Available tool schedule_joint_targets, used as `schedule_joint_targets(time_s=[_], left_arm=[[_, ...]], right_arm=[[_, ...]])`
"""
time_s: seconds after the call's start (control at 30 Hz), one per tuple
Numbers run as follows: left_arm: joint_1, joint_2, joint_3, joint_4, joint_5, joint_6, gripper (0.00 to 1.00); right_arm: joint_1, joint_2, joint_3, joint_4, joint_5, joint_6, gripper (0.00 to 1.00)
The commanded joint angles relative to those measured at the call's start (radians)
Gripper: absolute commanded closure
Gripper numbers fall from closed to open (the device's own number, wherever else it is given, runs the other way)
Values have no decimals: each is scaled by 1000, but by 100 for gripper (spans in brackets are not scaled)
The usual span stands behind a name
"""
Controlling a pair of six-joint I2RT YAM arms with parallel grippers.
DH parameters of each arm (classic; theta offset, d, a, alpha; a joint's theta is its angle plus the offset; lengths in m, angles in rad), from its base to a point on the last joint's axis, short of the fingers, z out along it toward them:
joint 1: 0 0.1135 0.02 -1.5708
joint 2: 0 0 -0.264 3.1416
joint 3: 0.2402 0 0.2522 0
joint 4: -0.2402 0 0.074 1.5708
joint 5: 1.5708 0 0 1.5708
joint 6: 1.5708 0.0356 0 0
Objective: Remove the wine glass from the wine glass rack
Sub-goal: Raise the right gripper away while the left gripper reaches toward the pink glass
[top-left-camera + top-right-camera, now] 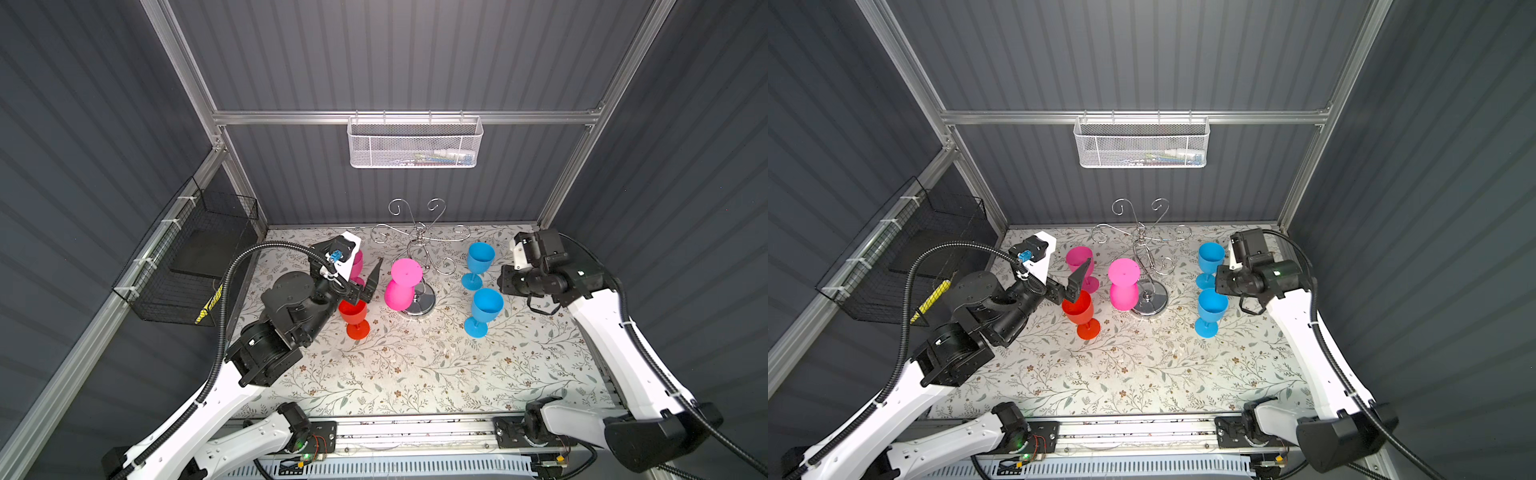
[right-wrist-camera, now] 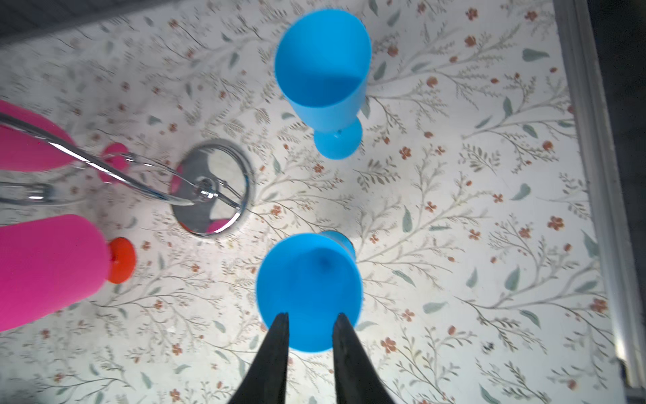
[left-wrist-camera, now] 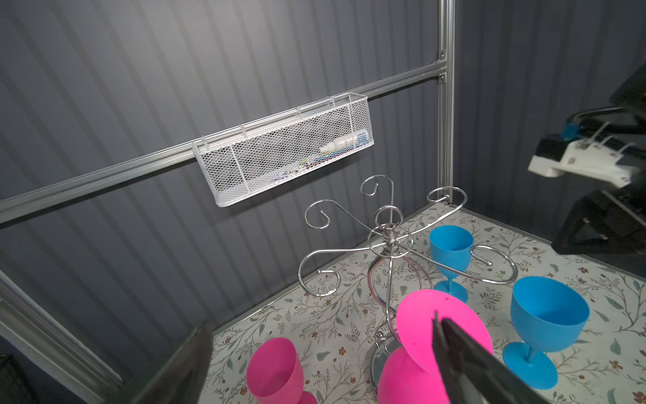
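The chrome wine glass rack [image 1: 420, 243] stands at the back middle of the flowered table. One pink wine glass [image 1: 401, 291] hangs on it upside down, foot up, on the side nearest my left arm. My left gripper [image 1: 368, 284] is open wide just left of that glass. In the left wrist view one finger [image 3: 454, 353] crosses in front of the glass's foot [image 3: 416, 318], and I cannot tell whether they touch. My right gripper [image 2: 311, 318] points down over an upright blue glass [image 2: 309, 286], open by a narrow gap with nothing between its fingers.
Standing upright on the table are a pink glass [image 1: 357, 264], a red glass [image 1: 354, 318] under my left wrist, and two blue glasses [image 1: 480, 259] [image 1: 485, 309]. A white mesh basket [image 1: 414, 143] hangs on the back wall, a black wire basket [image 1: 195, 257] on the left wall.
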State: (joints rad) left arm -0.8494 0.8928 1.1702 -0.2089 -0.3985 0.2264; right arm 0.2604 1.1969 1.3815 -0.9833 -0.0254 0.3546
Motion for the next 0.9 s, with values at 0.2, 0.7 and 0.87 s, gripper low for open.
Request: schedule_joint_targets(time_s=[0.2, 0.7, 0.87], left_arm=[[-2, 23, 23, 7, -40, -99, 0], [190, 136, 208, -348, 507, -748, 1], [202, 136, 154, -305, 648, -885, 3]], right_arm=[[-6, -182, -74, 220, -205, 155, 73], [-17, -176, -172, 293, -260, 159, 73], [-28, -185, -194, 297, -269, 154, 72]])
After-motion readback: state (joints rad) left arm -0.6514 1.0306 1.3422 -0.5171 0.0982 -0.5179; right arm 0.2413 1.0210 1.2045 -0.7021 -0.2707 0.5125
